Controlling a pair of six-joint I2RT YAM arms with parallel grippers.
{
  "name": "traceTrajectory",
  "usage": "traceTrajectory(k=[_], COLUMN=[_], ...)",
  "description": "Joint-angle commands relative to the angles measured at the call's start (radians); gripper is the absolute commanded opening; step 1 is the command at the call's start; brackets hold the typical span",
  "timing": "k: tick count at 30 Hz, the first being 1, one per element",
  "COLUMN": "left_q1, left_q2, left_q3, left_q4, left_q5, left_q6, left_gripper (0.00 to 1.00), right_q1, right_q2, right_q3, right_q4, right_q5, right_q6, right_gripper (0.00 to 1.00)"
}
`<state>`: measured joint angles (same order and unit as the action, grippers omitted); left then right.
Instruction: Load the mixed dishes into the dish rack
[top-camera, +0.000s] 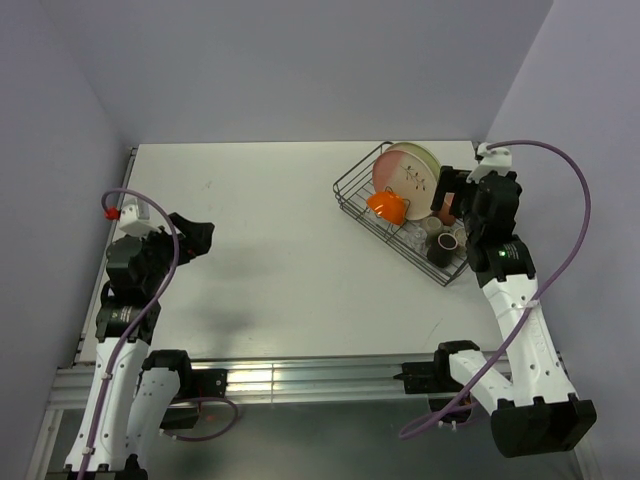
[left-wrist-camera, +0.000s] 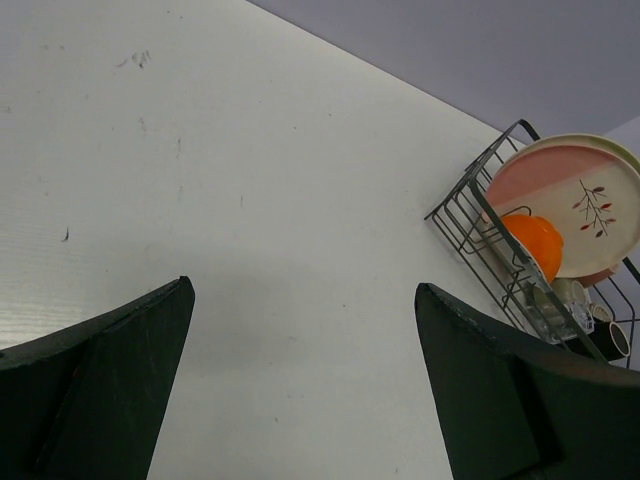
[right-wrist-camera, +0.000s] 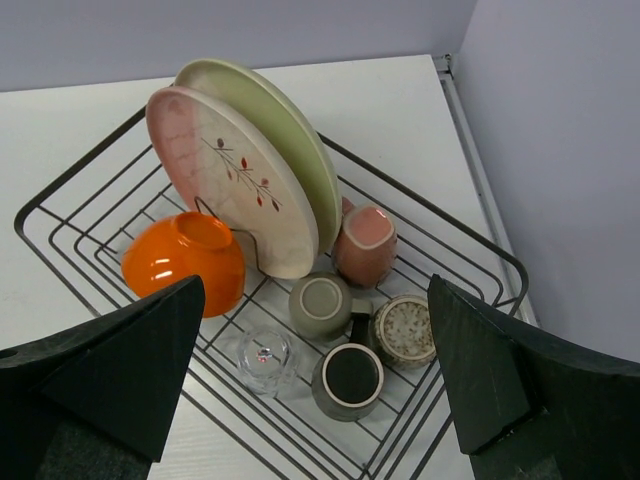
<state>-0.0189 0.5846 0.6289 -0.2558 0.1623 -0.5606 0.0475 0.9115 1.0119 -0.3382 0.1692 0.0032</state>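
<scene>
The dark wire dish rack (top-camera: 345, 195) stands at the table's back right. In the right wrist view it (right-wrist-camera: 60, 190) holds two upright plates, pink-cream with a sprig (right-wrist-camera: 230, 190) and cream-green (right-wrist-camera: 290, 130) behind it. An orange bowl (right-wrist-camera: 185, 262), pink cup (right-wrist-camera: 365, 240), grey-green cup (right-wrist-camera: 320, 305), brown cup (right-wrist-camera: 350, 380), speckled bowl (right-wrist-camera: 405, 328) and clear glass (right-wrist-camera: 265, 358) sit on the rack floor. My right gripper (top-camera: 450, 195) hovers open and empty above the rack's right end. My left gripper (top-camera: 200, 238) is open and empty over bare table at the left.
The white table (top-camera: 270, 250) is enclosed by grey walls at the back, left and right. The rack sits close to the right wall. An aluminium rail (top-camera: 300, 378) runs along the near edge between the arm bases.
</scene>
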Motion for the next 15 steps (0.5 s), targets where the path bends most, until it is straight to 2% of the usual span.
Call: traceTrajectory(k=[1,15], left_q1=[0.005,0.004], left_q2=[-0.012,0.014], left_q3=[0.005,0.008], left_q4=[0.013,0.030], left_q5=[-0.023,-0.030], left_q6=[0.025,0.037], left_gripper=[0.99,0.99], right_q1=[-0.006,-0.005], right_q2=[-0.023,-0.031], right_q3=[-0.021,-0.059], right_q4=[0.074,0.107], right_q5=[0.043,0.073], right_q6=[0.026,0.031], right_gripper=[1.00,1.00])
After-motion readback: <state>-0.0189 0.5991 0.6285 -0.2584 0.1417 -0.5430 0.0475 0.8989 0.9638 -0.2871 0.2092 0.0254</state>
